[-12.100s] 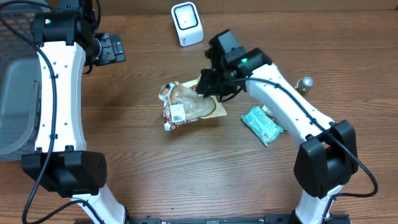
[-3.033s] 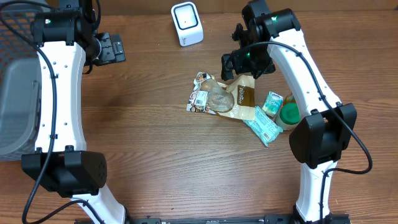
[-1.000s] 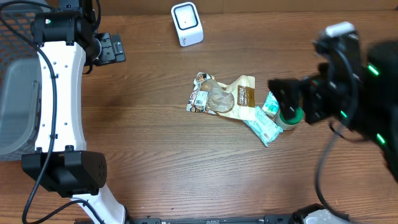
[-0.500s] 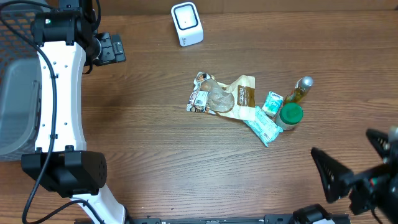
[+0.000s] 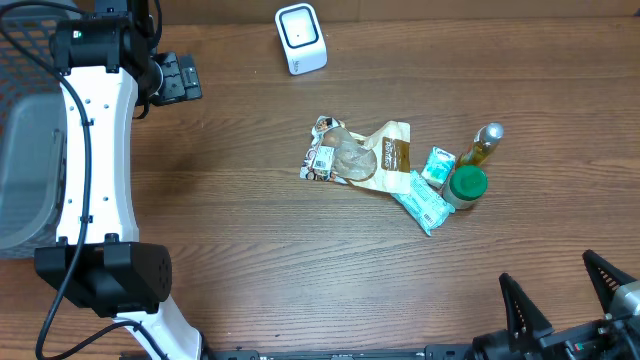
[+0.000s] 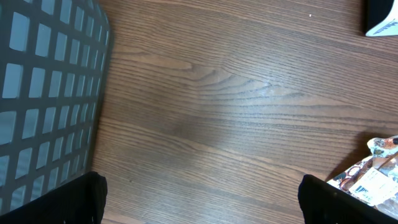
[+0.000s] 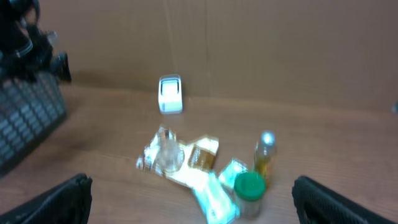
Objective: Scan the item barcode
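The white barcode scanner (image 5: 301, 38) stands at the table's far edge, also in the right wrist view (image 7: 170, 94). A crinkled snack bag (image 5: 345, 155) with a clear window lies mid-table, its white barcode label facing up at its left end; nothing holds it. My right gripper (image 5: 565, 300) is open at the near right edge, well short of the bag (image 7: 168, 152), fingers spread wide (image 7: 193, 205). My left gripper (image 5: 175, 78) hangs open at the far left over bare wood (image 6: 202, 202), and only the bag's corner (image 6: 373, 177) shows there.
Right of the bag lie a long teal packet (image 5: 420, 200) and a small teal packet (image 5: 437, 165), beside a green-lidded jar (image 5: 466, 185) and an amber bottle (image 5: 482, 145). A dark mesh basket (image 5: 30, 130) fills the left edge, close to my left gripper (image 6: 43, 81).
My right arm has swung away from the items, down to the near right corner of the table. The bag, held in my right gripper before, now lies free a little further right; the other items lie as before. The left arm has not moved.
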Robot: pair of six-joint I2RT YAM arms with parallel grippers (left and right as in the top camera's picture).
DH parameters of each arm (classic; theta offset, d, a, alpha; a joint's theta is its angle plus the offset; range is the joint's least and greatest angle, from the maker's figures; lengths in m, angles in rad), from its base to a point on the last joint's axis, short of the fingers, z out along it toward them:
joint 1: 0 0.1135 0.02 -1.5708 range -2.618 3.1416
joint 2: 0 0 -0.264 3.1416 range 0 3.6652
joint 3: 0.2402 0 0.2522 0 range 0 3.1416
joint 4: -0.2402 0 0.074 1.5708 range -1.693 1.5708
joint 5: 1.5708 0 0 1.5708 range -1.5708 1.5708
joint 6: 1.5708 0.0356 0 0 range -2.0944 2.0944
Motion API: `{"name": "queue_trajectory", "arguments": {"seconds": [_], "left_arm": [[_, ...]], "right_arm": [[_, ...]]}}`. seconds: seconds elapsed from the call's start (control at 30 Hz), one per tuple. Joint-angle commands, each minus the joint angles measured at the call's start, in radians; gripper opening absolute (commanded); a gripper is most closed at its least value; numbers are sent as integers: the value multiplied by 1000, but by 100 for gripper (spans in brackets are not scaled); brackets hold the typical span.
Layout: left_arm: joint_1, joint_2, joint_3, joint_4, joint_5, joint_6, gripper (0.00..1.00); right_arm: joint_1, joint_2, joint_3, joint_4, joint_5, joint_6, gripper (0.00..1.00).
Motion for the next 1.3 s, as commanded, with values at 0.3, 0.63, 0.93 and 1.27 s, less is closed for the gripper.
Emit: {"name": "queue_trajectory", "arguments": {"seconds": [0.3,0.63,0.93,1.27], "left_arm": [[-10,-15,12,2,-2,-10,99],[-10,-15,12,2,-2,-10,100],[-10,-15,12,2,-2,-10,100],[-10,-15,12,2,-2,-10,100]], "right_arm": [[-24,-267,-620,858,-13,-95,100],[-27,-351,-1194,1715,-91,-95,100],[-28,-351,-1292,1554,-92,-92,100],[-28,-351,-1292,1154,-85,-89,100]]}}
